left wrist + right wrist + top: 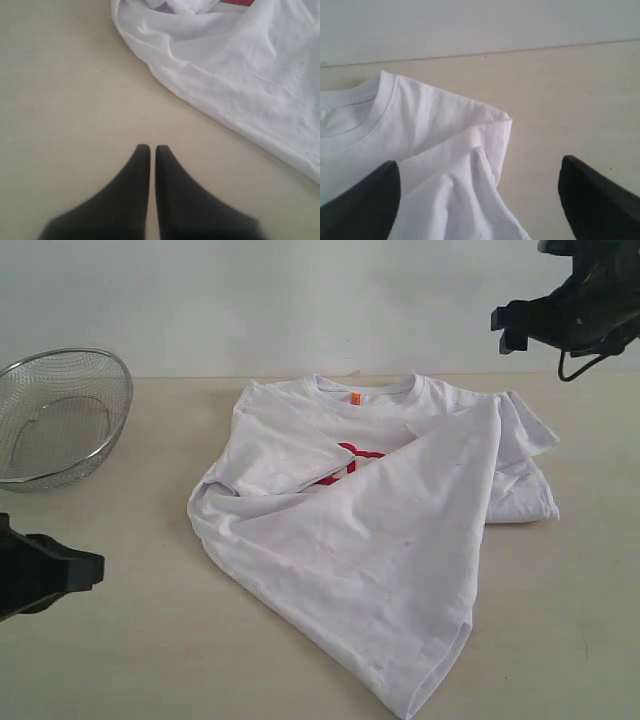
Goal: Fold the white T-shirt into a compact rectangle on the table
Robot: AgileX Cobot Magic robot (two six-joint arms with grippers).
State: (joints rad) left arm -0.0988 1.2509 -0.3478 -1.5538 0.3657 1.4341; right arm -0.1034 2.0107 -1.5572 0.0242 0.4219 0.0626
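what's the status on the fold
Left gripper shut, empty. Right gripper open, empty, above shoulder. White T-shirt partly folded, crooked. Basket well clear.

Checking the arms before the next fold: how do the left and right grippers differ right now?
The left gripper is shut, fingertips together, over bare table beside the white T-shirt. The right gripper is wide open, above the shirt's folded shoulder. Both are black and hold nothing.

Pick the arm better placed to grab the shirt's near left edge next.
Left, probably: the left gripper sits over the table beside that edge of the white T-shirt, though shut. The right gripper is open but by the far shoulder.
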